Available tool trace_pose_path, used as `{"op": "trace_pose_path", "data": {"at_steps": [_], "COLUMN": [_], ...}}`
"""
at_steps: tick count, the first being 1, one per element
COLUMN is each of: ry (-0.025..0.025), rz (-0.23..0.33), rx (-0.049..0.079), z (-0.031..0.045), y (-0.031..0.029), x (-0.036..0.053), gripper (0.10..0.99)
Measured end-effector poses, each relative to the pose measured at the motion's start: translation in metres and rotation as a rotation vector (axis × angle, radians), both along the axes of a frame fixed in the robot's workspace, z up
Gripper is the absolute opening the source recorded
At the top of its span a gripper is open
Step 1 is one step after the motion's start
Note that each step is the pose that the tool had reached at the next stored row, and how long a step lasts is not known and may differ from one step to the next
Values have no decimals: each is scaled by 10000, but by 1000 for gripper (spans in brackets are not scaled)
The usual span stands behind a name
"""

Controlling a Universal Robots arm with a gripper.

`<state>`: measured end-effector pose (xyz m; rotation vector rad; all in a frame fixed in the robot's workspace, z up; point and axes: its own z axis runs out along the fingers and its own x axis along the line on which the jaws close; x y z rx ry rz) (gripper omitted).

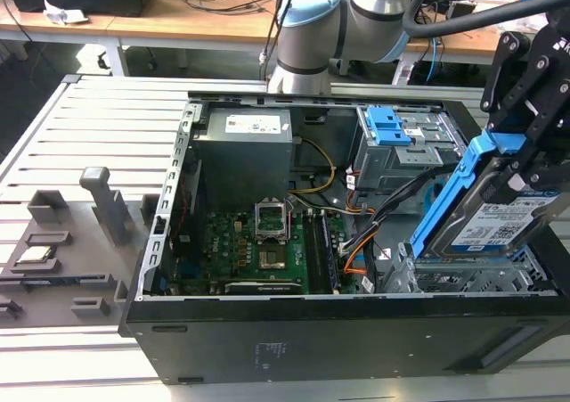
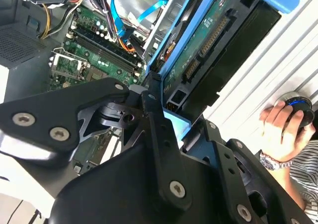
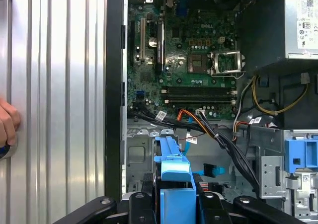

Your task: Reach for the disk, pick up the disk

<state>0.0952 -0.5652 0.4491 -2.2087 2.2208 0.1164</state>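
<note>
The disk (image 1: pixel 500 225) is a silver hard drive with a white-and-blue label and a blue bracket (image 1: pixel 464 181) along its edges. It hangs tilted, one end raised, over the metal drive cage (image 1: pixel 463 277) at the exterior view's right. My black gripper (image 1: pixel 524 157) is shut on the disk's upper end. In the second wrist view the disk's green circuit-board side (image 2: pixel 207 41) runs away from the gripper (image 2: pixel 175 128). In the first wrist view the blue bracket (image 3: pixel 174 182) stands between the black fingers (image 3: pixel 136 204).
The open black computer case (image 1: pixel 267 331) holds a motherboard (image 1: pixel 258 250), a grey power supply (image 1: pixel 245 148), cables (image 1: pixel 374 219) and blue drive latches (image 1: pixel 389 124). Grey fixtures (image 1: pixel 102 201) sit on the slatted table at the exterior view's left. A person's hand (image 2: pixel 278 127) rests beside the case.
</note>
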Motion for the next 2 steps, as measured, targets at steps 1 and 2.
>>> {"op": "trace_pose_path", "data": {"at_steps": [1,2], "ry": [0,0], "rz": [0,0], "rx": [0,0], "z": [0,0], "y": [0,0], "x": [0,0], "gripper": [369,369]}}
